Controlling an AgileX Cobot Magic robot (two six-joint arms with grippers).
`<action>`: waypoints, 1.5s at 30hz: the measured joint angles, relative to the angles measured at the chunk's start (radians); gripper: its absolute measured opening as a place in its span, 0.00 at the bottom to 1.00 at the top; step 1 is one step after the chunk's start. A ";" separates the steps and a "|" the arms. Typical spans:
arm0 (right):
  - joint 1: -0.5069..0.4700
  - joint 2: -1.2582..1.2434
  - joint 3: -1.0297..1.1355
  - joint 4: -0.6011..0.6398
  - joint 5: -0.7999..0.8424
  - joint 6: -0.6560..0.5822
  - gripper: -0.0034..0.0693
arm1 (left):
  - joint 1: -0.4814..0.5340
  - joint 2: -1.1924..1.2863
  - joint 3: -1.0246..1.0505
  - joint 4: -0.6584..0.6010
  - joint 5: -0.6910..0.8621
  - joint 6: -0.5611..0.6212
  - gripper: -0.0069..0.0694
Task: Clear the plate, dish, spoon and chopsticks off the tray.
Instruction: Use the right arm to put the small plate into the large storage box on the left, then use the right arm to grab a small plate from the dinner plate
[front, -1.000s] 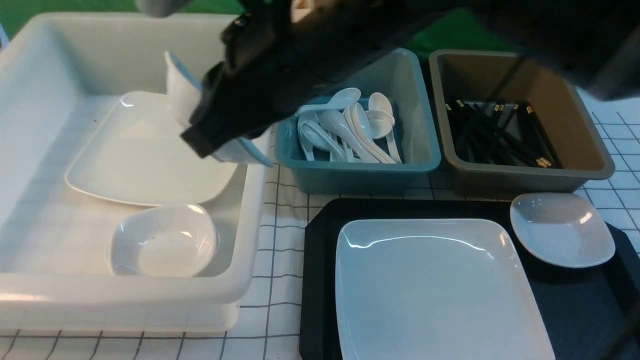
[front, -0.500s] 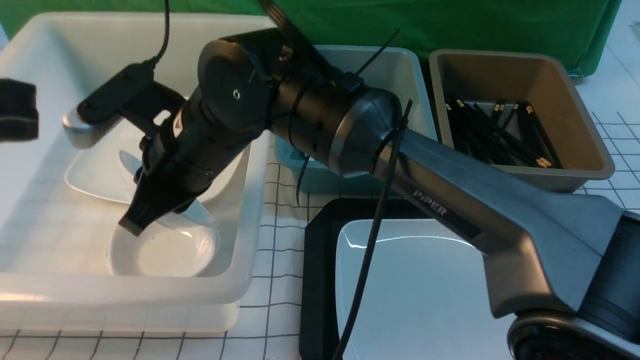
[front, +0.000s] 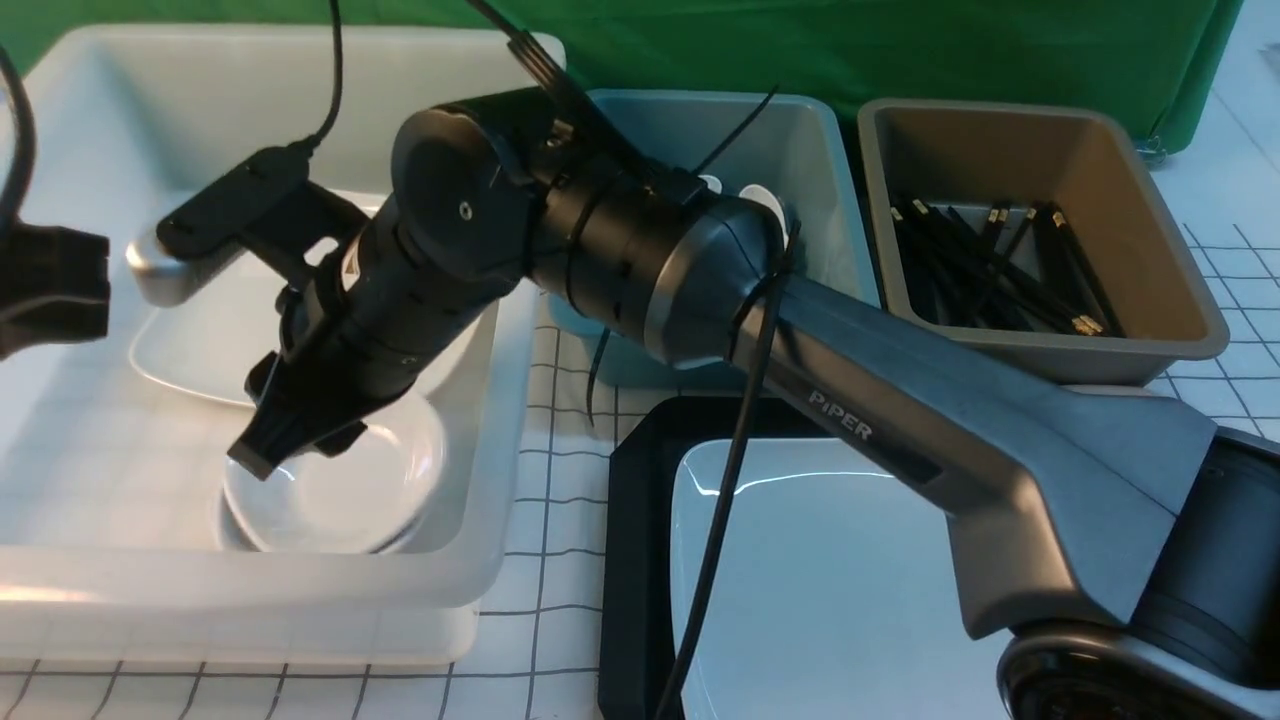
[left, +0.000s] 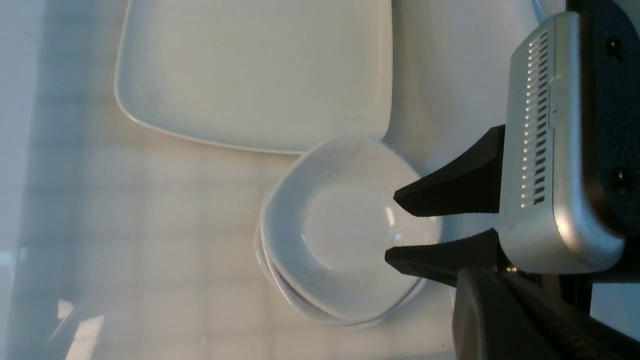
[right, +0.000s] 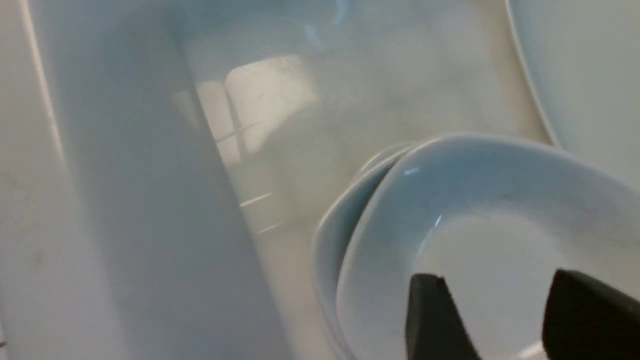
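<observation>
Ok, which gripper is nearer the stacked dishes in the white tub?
Right. The right gripper is open just above the stacked dishes; the left gripper hangs off to their left.

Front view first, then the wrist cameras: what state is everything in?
tray's plate: face up
tray: partly hidden
top dish: upright, stacked
chopsticks: loosely heaped
right gripper: open
left gripper: shut
</observation>
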 joint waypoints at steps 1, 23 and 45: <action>0.000 -0.004 -0.001 0.001 0.016 0.004 0.51 | 0.000 0.000 0.000 0.000 -0.001 0.001 0.09; -0.426 -0.780 0.553 -0.232 0.215 0.080 0.16 | -0.513 0.128 0.000 -0.357 -0.117 0.262 0.09; -0.665 -0.718 1.338 -0.517 -0.254 0.093 0.62 | -0.778 0.389 0.000 -0.279 -0.170 0.282 0.09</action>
